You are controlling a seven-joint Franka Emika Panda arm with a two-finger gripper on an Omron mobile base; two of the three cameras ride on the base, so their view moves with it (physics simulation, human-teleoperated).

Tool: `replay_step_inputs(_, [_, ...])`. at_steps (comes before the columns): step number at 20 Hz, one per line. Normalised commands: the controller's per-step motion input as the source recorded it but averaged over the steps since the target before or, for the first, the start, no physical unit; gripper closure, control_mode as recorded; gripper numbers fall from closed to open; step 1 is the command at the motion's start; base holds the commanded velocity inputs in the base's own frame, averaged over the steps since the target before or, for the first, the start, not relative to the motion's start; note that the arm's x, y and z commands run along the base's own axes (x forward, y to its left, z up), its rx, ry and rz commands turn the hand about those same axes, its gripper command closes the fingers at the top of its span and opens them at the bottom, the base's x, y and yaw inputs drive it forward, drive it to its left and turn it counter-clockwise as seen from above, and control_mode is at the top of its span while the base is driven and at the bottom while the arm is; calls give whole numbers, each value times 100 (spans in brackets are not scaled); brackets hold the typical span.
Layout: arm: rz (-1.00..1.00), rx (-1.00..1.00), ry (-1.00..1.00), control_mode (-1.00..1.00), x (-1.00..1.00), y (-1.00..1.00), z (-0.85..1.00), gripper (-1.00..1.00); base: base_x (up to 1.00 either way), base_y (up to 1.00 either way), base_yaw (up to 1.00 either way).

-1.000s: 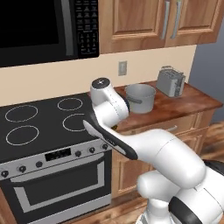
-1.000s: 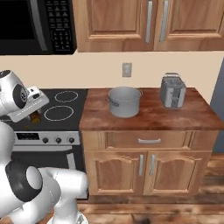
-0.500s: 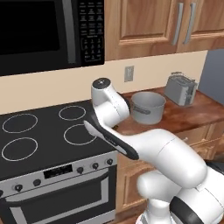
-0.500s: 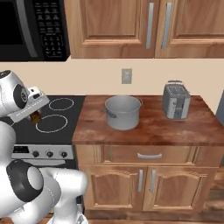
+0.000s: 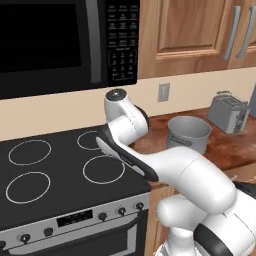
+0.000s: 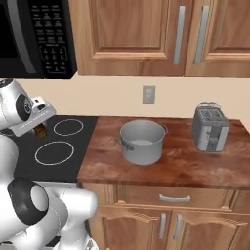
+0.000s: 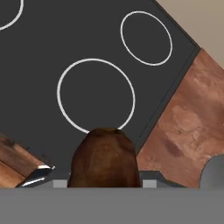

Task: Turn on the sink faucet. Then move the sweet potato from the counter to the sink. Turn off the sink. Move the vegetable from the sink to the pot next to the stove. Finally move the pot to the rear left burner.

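Above the stove's [image 7: 39, 65] right-hand burners, near its edge with the wooden counter [image 6: 180, 166], the gripper [image 6: 40, 128] clasps the brown sweet potato [image 7: 105, 158] (held in the air), the grey pot [image 6: 142, 141] standing on the counter beside the stove

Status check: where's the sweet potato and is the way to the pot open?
Gripper shut on sweet potato, above the stove. Pot on counter right of stove, looks empty. Nothing between them; toaster sits farther right.
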Motion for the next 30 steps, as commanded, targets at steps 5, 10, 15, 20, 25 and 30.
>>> replay_step_inputs(5, [0,0,0,100,0,0,0,100,49,-5,19])
replay_step_inputs(10, [0,0,0,100,0,0,0,100,48,-5,19])
replay_step_inputs(15, [0,0,0,100,0,0,0,100,47,-7,20])
replay_step_inputs(20, [0,0,0,100,0,0,0,100,38,0,11])
replay_step_inputs(25, [0,0,0,100,0,0,0,100,8,0,1])
replay_step_inputs(30, [0,0,0,100,0,0,0,100,0,0,0])
